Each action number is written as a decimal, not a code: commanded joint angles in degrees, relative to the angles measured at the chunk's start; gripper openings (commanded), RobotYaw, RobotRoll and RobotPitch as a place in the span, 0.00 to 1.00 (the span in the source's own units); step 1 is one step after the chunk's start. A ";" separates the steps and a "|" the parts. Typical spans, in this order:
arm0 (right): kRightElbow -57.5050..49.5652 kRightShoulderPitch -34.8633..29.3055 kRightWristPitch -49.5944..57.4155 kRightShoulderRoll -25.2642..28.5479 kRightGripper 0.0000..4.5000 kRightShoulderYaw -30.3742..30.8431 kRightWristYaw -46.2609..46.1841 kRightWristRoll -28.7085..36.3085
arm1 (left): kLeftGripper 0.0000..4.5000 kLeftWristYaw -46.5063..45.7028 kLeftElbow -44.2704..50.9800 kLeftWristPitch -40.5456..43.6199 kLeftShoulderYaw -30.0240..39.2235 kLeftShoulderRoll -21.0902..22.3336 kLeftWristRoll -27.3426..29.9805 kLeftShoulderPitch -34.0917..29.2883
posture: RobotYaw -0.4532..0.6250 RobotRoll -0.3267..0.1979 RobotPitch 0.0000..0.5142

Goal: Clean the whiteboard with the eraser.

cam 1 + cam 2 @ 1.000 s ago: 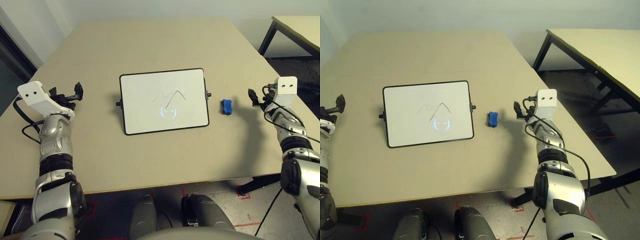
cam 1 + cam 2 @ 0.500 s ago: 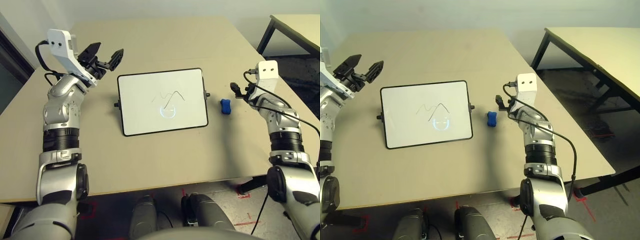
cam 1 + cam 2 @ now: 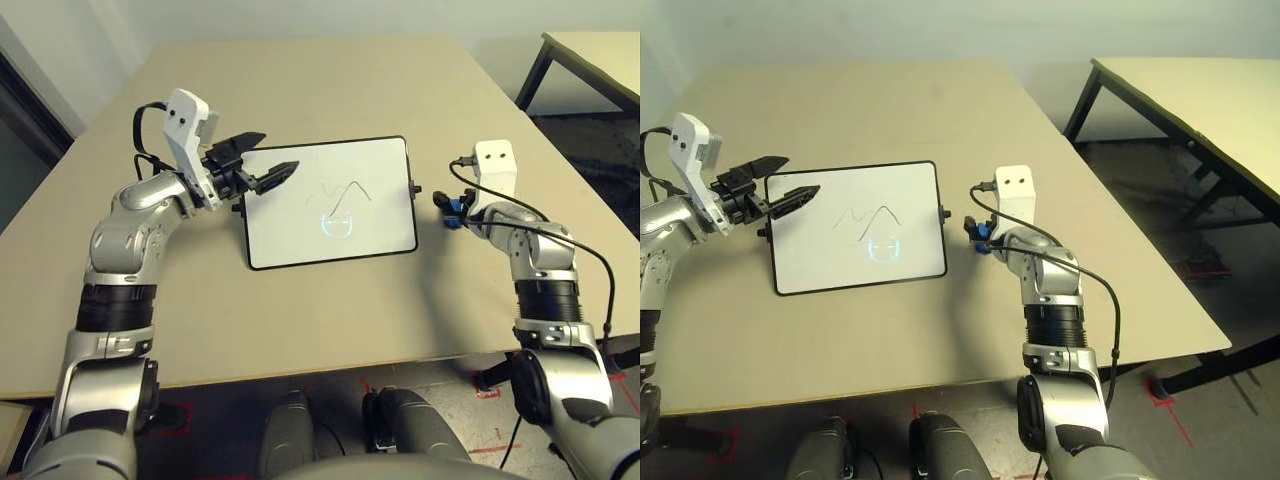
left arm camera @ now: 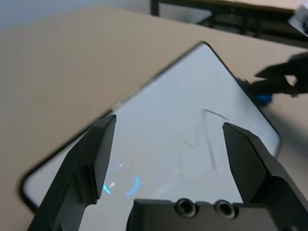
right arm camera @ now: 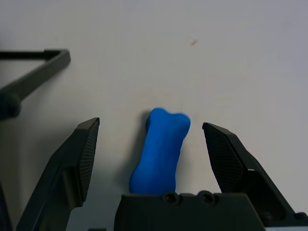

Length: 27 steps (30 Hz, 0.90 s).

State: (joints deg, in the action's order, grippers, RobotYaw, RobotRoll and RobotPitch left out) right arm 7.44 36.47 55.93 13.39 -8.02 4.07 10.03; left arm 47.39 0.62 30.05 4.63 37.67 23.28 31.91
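While the left eye view has the whiteboard (image 3: 385, 230) in mid-frame with dark marker lines (image 3: 342, 199) on it, the eraser (image 3: 453, 223) sits on the surface (image 3: 220, 330) just beside the board, right of centre. The right gripper (image 3: 446, 207) is over it and clearly the nearer; the left gripper (image 3: 280, 150) hangs above the board's upper left corner.

In the right eye view, the blue block is partly covered by the right gripper, right of the board, so its long axis is hard to read.

Seen from the left wrist, the left fingers (image 4: 89, 166) are spread with nothing between them, aimed across the board; a bit of blue peeps out beneath the other gripper.

From the right wrist comes the outline the eye views mask: the eraser lies between the spread right fingers (image 5: 231, 156), apart from both, its long axis slanting slightly but running roughly their way. Closing on its long sides looks like the next move, probably after a little more reach.
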 commanded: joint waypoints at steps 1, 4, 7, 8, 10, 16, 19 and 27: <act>0.21 -1.21 0.98 -0.19 0.99 0.24 -0.44 -0.56 | 1.00 1.16 1.70 2.05 -1.38 0.56 0.31 -0.61 | 0.41 0.62 0.15; 0.88 -1.48 0.79 -0.02 0.99 0.24 -0.34 -0.74 | 1.00 1.39 1.69 2.53 -1.61 0.22 0.05 -0.20 | 0.42 0.62 0.15; 2.11 -1.39 0.29 -0.07 0.99 0.06 -0.33 -1.05 | 1.00 1.93 1.45 2.75 -2.01 0.10 -0.04 0.17 | 0.42 0.62 0.15; 2.56 -1.32 0.09 -0.11 0.99 0.04 -0.32 -1.13 | 1.00 2.09 1.36 2.80 -2.16 0.09 -0.09 0.27 | 0.42 0.62 0.15; 3.53 -1.18 0.08 -0.24 0.99 -0.06 -0.42 -1.23 | 1.00 2.39 1.16 2.86 -2.47 0.12 -0.26 0.47 | 0.42 0.62 0.15; 5.54 -1.72 0.08 -1.04 0.91 -0.50 -0.97 -1.13 | 1.00 2.73 1.34 2.96 -2.72 0.06 -0.55 0.50 | 0.43 0.62 0.15; 5.23 -1.77 0.31 -1.50 0.74 -0.59 -1.55 -1.26 | 1.00 2.82 1.59 3.05 -2.68 0.23 -0.55 0.45 | 0.43 0.62 0.15; 4.43 -1.93 0.53 -0.95 0.21 -1.08 -2.13 -1.36 | 1.00 2.95 1.82 3.49 -2.92 0.15 -0.60 0.24 | 0.42 0.62 0.16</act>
State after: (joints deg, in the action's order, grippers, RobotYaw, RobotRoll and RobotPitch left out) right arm 11.48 35.59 55.66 12.42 -8.94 1.95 8.85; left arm 49.91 1.92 32.88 3.01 37.72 22.90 32.28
